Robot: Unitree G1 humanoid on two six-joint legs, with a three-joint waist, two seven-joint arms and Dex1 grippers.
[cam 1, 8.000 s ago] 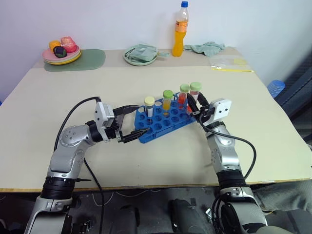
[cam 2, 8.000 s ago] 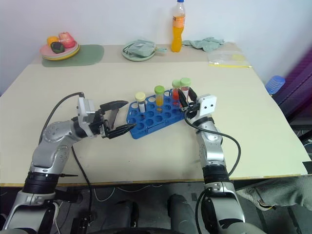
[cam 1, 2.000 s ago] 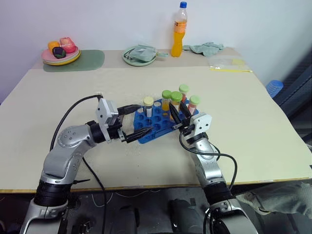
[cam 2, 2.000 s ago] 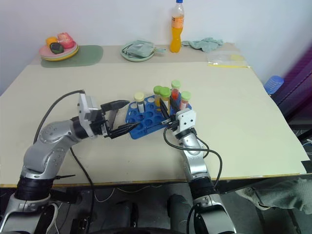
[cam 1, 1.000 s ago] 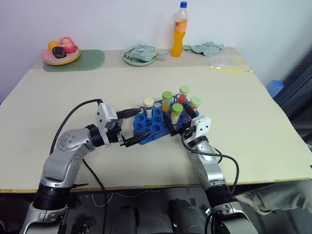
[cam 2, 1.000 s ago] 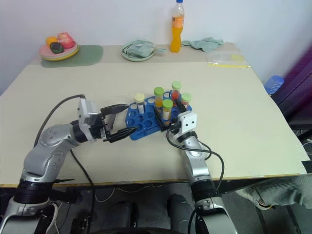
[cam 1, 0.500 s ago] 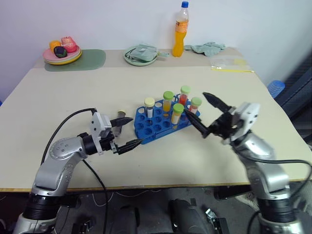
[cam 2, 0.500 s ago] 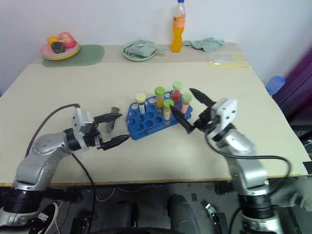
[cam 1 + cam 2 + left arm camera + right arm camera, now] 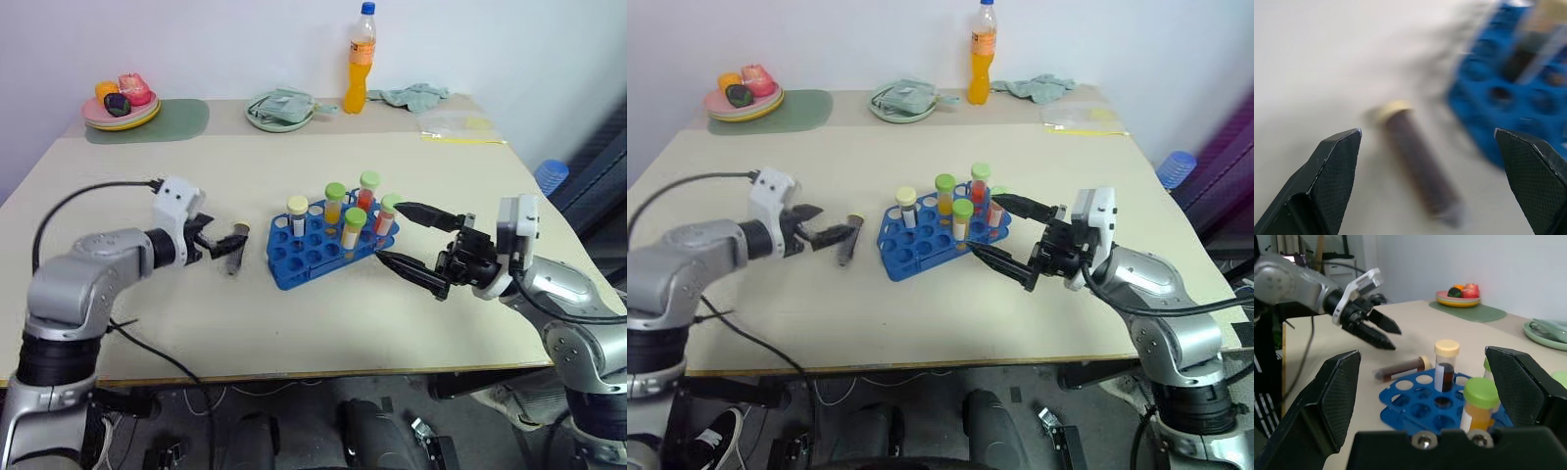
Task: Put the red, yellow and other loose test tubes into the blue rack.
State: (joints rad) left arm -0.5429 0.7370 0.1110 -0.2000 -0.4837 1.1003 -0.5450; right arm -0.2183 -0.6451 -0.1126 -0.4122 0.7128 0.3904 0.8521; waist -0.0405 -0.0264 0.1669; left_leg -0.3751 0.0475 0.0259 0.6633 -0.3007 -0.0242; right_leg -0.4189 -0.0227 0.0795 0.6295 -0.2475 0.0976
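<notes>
Pickup of the last loose tube looks like the step in hand. One dark tube point(image 9: 233, 251) with a cream cap lies on its side on the table point(image 9: 294, 323), just left of the blue rack point(image 9: 318, 253), cap end toward the far side, apart from the rack's near-left corner. The rack sits mid-table and already holds five capped tubes point(image 9: 345, 217) standing upright: a cream-capped one toward the left and four green-capped ones, with yellow and red-orange fill, along the far and right side. The left gripper point(image 9: 214, 241) hovers just left of the lying tube, fingers spread wide and holding nothing; its wrist view has the tube between the two fingertips but not touched. The right gripper point(image 9: 416, 243) hangs just right of the rack, fingers also wide apart and empty, pointing left toward the green-capped tubes. The next move probably calls for the left gripper to come down around the tube's middle, close across its width, lift it, turn it upright and lower it into a free hole on the rack's near-left side. Being round, the tube may roll if nudged by one finger first.
</notes>
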